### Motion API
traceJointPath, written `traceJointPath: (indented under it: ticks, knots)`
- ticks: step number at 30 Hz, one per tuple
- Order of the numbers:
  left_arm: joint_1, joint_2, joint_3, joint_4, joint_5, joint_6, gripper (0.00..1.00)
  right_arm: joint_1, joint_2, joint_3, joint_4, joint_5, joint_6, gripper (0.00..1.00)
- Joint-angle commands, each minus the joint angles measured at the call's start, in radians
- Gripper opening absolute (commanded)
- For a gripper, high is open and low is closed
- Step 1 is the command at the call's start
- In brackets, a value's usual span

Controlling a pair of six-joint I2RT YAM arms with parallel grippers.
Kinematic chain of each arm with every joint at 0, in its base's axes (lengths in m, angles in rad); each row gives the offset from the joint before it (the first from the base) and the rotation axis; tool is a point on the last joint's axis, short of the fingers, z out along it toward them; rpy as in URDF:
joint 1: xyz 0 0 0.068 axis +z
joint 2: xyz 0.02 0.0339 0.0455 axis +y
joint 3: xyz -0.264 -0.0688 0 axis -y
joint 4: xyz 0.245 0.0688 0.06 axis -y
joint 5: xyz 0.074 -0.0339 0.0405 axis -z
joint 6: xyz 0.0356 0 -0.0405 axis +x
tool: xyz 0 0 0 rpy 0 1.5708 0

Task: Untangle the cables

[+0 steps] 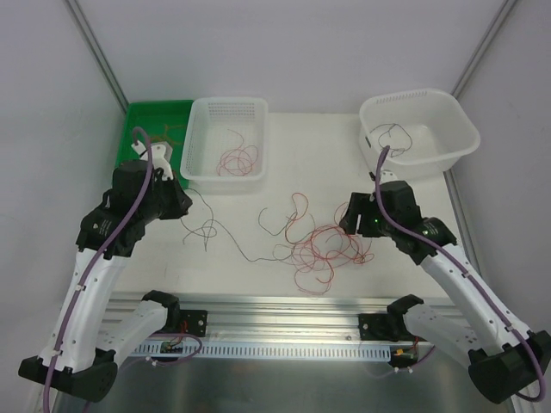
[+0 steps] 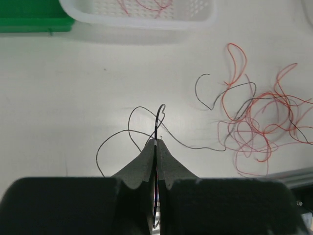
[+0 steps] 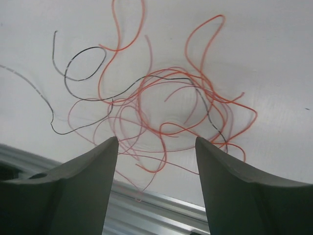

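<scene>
Red, hair-thin cables [image 1: 323, 249] lie in a loose, looping tangle on the smooth white table [image 1: 232, 271] below the right gripper [image 3: 156, 140], whose jaws are spread wide and empty, while the left gripper [image 2: 155, 143] is clenched on a curling black cable [image 2: 161, 108].

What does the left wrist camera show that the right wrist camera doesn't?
Left wrist only: the left gripper shut on a black cable, with the white basket and green bin beyond. Right wrist only: the right gripper, open and empty, aimed at the red tangle. Both: that red tangle, threaded with black strands, lying on the table.
</scene>
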Motion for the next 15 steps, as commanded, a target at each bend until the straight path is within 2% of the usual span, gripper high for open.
traceJointPath:
  ticks: [1, 8, 15]
  knots:
    - [0.005, -0.028, -0.046, 0.084, 0.199, -0.034, 0.00, 0.072, 0.049, 0.036, 0.107, -0.097, -0.003, 0.68]
    - [-0.028, 0.007, -0.226, 0.176, 0.308, -0.111, 0.00, 0.210, 0.226, 0.040, 0.296, -0.109, 0.054, 0.66]
    - [-0.246, 0.134, -0.373, 0.334, 0.196, -0.208, 0.00, 0.294, 0.465, 0.091, 0.465, -0.074, 0.149, 0.66]
